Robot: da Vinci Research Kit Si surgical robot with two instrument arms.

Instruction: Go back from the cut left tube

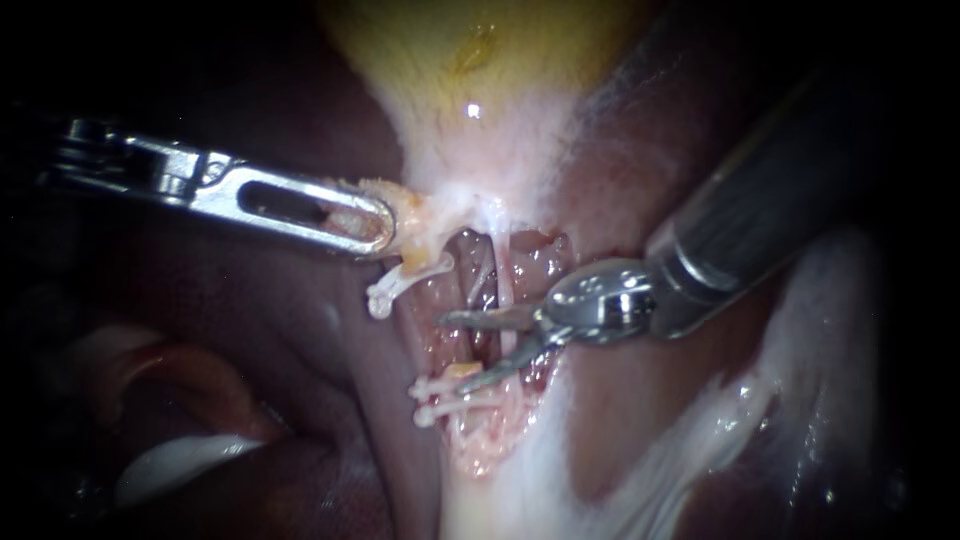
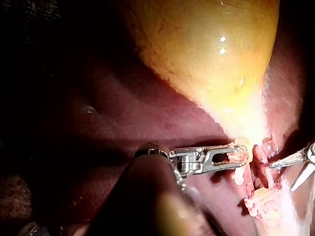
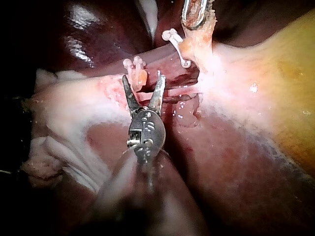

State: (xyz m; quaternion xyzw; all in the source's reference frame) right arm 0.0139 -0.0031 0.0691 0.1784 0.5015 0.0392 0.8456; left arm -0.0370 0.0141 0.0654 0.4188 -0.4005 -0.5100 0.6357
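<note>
The cut left tube (image 1: pixel 420 270) lay in the dissected cleft of the liver (image 1: pixel 300 330), just below the gallbladder (image 1: pixel 480 90). It was parted into an upper stump and a lower stump with a gap between them. The right instrument (image 1: pixel 449 353) stood with its blades narrowly spread and gripping nothing, their tips in that gap and near the lower stump. A sound withdrawal would, by judgement, bring the blades together first. The shaft would then be drawn back along its own axis toward the upper right, so that no edge caught the clips (image 1: pixel 432 390) or the uncut tube (image 1: pixel 505 275) running just beside the blades. The left instrument (image 1: pixel 380 225) had its jaws clamped on pale tissue at the gallbladder's neck, beside the upper stump; that traction should be held steady during the retreat. Count: two instruments; two tubes, one cut and one whole; three clips, one on the upper stump and two on the lower; one gallbladder; one liver.
</note>
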